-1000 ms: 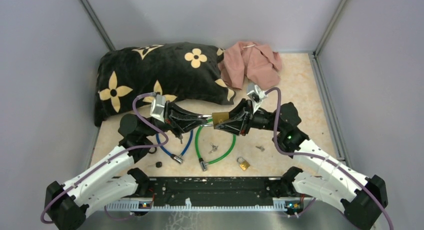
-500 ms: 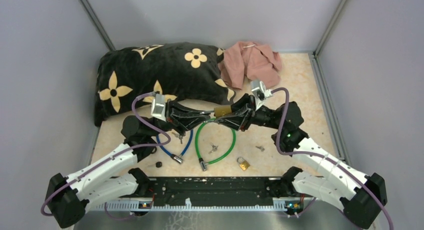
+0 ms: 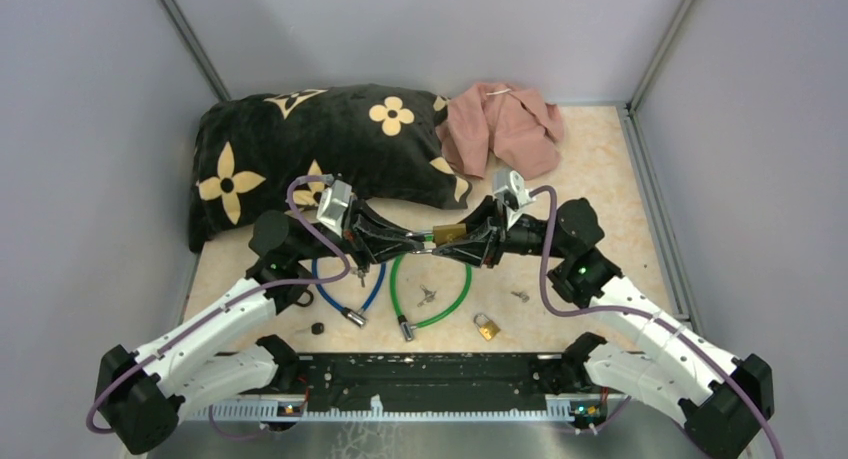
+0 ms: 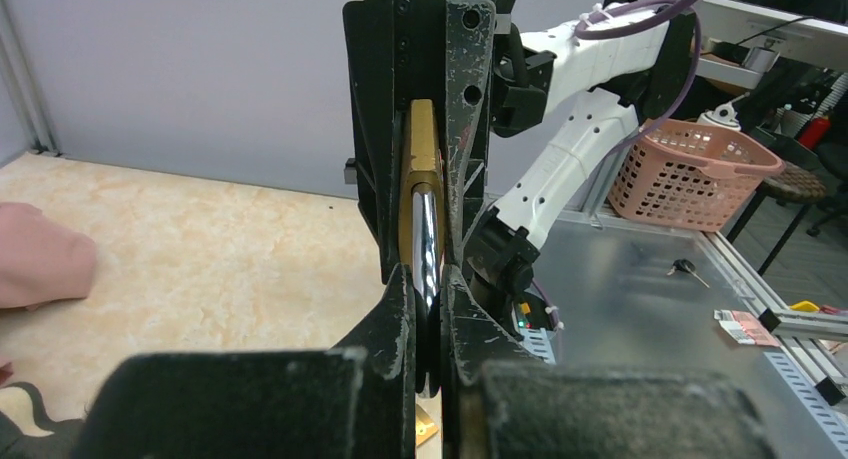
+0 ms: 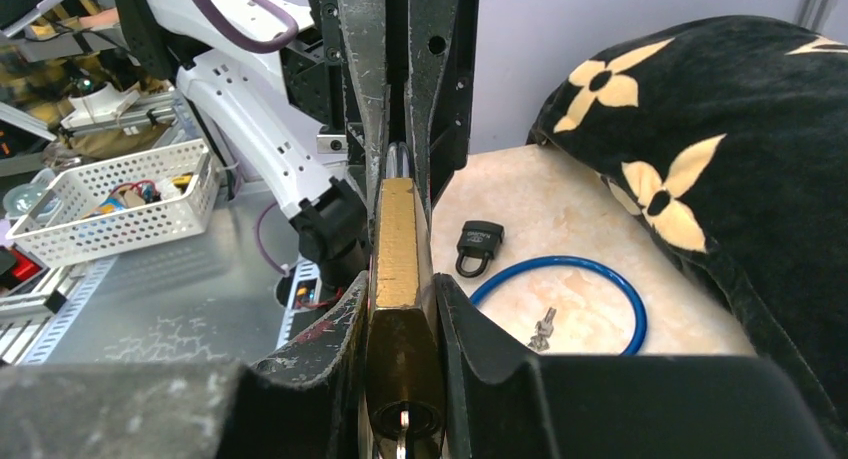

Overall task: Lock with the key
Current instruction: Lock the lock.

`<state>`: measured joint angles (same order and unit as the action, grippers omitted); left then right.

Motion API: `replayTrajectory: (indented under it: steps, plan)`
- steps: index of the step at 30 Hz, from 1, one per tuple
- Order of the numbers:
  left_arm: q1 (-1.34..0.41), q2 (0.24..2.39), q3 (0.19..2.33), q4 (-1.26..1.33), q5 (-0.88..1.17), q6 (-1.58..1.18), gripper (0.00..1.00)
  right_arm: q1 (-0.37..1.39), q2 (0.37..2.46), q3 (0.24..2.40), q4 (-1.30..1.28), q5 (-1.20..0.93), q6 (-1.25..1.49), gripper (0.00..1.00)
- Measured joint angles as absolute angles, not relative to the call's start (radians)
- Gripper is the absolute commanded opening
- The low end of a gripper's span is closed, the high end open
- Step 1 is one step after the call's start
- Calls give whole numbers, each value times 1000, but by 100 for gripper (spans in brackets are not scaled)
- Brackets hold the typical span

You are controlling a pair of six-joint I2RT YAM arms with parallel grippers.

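Hanging padlock: brass, mid-frame in the top view, held off the table between both grippers.
Right gripper: jaws clamped on the padlock's brass body.
Left gripper: jaws pinched together on the silver shackle.
Below centre: loose keys inside the green cable loop; blue cable left; small padlock lower right.
Upper left: pillow.

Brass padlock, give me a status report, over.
Left tool shut on the shackle. Right tool shut on the brass padlock body, held off the table. Green cable lies below, clear of it.
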<state>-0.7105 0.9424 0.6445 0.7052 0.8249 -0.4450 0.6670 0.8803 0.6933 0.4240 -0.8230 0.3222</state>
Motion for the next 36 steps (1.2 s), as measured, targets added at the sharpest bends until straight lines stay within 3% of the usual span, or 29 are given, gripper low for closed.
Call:
replayTrajectory:
  steps: [16,33,34,35,36]
  plan:
    - [-760,988,673,767,730,-437,0,692,927,686,608,-793,356,0]
    - [-780,1042,746,792,762,-419,0,684,957,681,722,-834,341,1]
    - [-780,1040,746,791,762,-416,0,684,953,683,713,-833,338,16]
    - [-780,1038,744,786,760,-414,0,684,946,684,696,-831,331,42]
    - [-780,1034,741,775,759,-409,0,684,930,688,652,-824,320,60]
